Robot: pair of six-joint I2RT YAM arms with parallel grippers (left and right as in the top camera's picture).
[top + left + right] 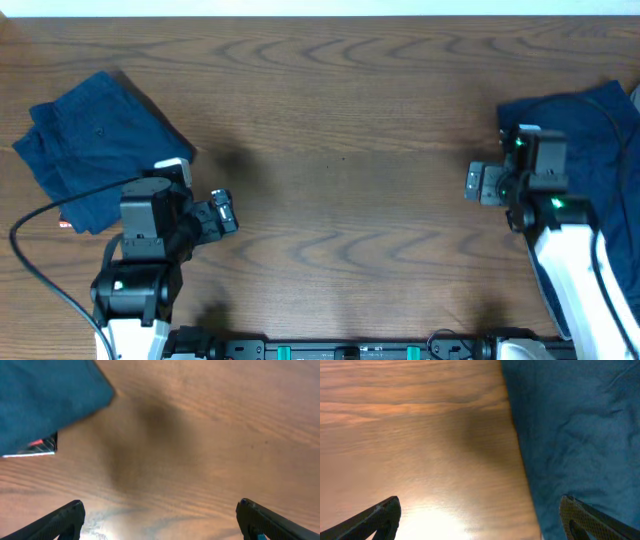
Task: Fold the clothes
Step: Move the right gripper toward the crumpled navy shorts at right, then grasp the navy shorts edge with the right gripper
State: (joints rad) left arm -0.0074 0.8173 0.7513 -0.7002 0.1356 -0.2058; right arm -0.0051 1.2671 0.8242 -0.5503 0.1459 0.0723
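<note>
The left fingers [64, 521] stand wide apart with nothing between them, only the bare wood of the surface [340, 110] under the gap. Ahead of them and off to their left lies a folded blue garment [45, 400]. Its nearest corner juts toward the middle of the wrist view, well clear of both fingertips. A small tag [36, 447] with red and white on it pokes out from under the garment's near edge, on the same side as the left-hand fingertip. It is too blurred to read, and is probably a label. A soft dark shadow falls on the wood straight ahead of the gap. From above, this garment is a compact, slightly rumpled bundle beside the left arm.

The right fingers [381, 516] are likewise spread open and hold nothing. One fingertip hangs over bare wood. The other hangs over a second blue garment [580, 430], which fills that whole side of the wrist view, wrinkled and loose. Its edge runs away from the fingers, slanting across the gap. That fingertip does not touch the cloth. From above, this garment lies spread out, partly under the right arm and partly cut off by the frame, with the open fingers just at its inner edge.
</note>
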